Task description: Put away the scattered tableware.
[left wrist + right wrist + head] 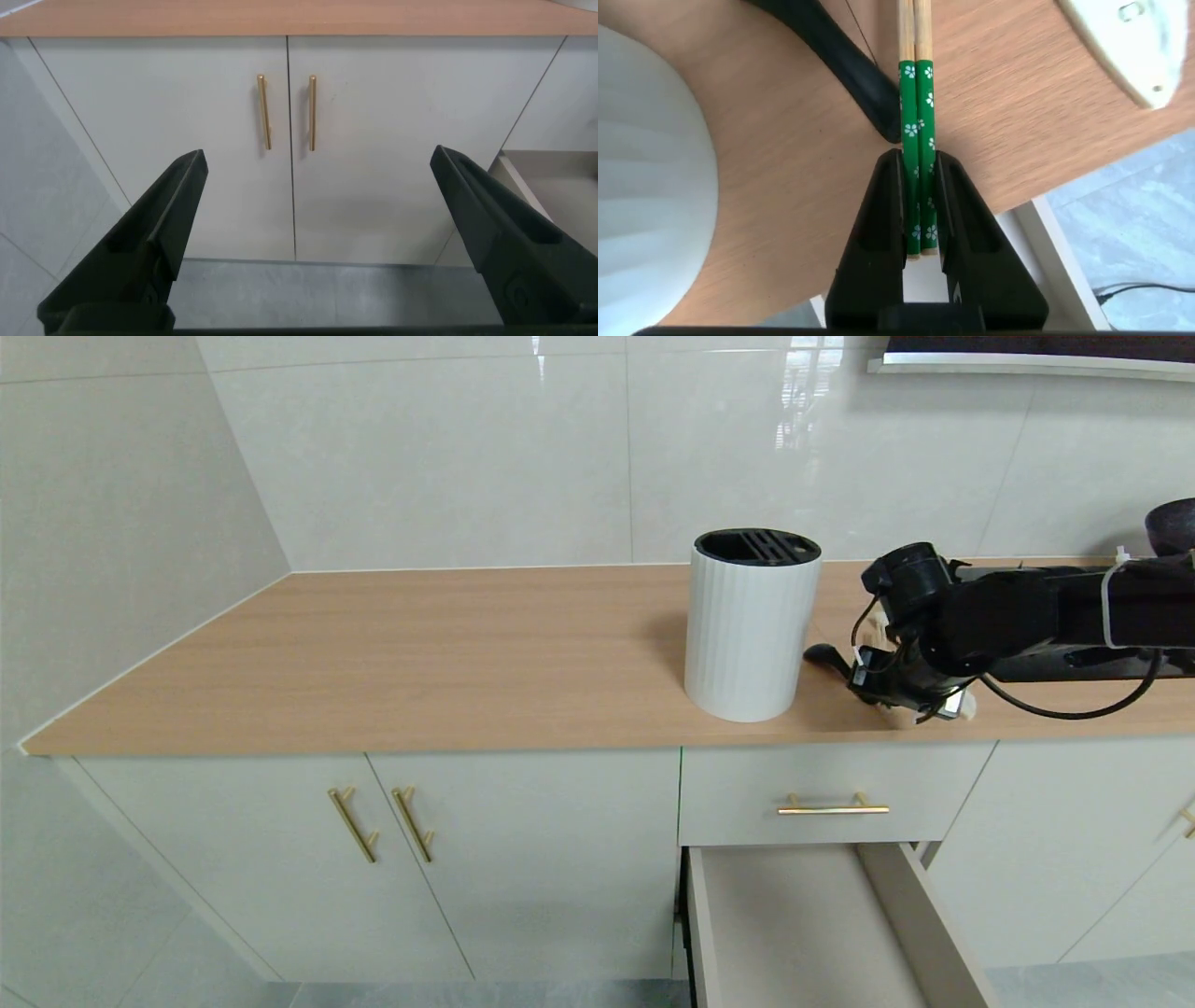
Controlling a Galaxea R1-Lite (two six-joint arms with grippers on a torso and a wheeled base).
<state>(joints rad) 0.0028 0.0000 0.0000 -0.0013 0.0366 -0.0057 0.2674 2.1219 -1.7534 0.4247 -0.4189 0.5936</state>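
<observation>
Two chopsticks (915, 103) are clamped in the right gripper (918, 201) low over the counter (420, 653) beside the white holder (752, 625), so I'd say lifting and slotting them in comes next.

1. We're on the chopsticks (915, 103): a matched pair, pale wood with green ends dotted in white flowers. They sit side by side over the counter (420, 653), green ends pinched between the fingers of the right gripper (918, 161).
2. Next, the black utensil (826, 655): dark and curved, low on the counter right of centre in the head view. It sits just beside the chopsticks, and we can't tell its type.
3. And the white holder (752, 635): a ribbed cylinder with a black slotted top, standing upright right of centre, just left of the utensil.
</observation>
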